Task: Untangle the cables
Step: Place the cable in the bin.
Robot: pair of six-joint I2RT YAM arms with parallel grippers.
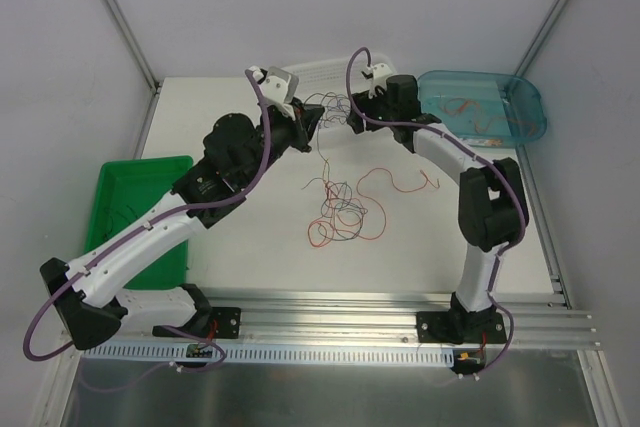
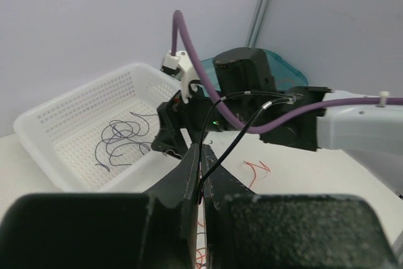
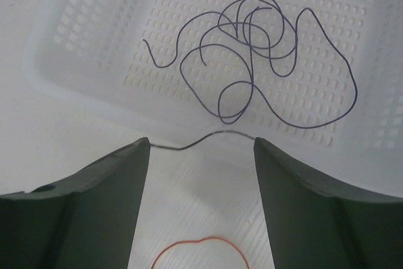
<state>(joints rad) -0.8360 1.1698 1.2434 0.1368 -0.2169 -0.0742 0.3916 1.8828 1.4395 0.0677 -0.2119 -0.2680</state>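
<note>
Top view: the main tangle of black and red cables lies mid-counter, with a loose red strand just to its right. Left hand and right hand meet nose to nose at the far side, just in front of the white basket. One black cable runs from the hands down to the tangle. The blue bin at far right holds orange cables. The green bin is at left, contents not visible.

Left wrist: the left hand's fingers are pressed together, clamped on the black cable, which rises out of the pinch and arcs up toward the right arm. The basket beyond holds a coiled dark cable.

Right wrist: the right hand's fingers are spread wide apart and grip nothing. A thin dark wire spans the gap from tip to tip, likely the same cable the left hand holds. It hangs over the basket's near rim. The coil is inside, and a red loop lies below on the counter.

Step in hand, as I judge it, is a hand-over or two-hand pull to free the black cable from the tangle and drop it in the basket.
- Close the right hand squarely on the spanning wire before the left lets go. The wire is hair-thin and slips out of a shallow pinch, so centre it on the pads.
- Pull slowly and lift away from the tangle.
- Watch that the red strands do not ride up with it. If they do, stop and shake or regrip nearer the knot.
- Release only once the free end is clear of the rim and over the basket floor.
</note>
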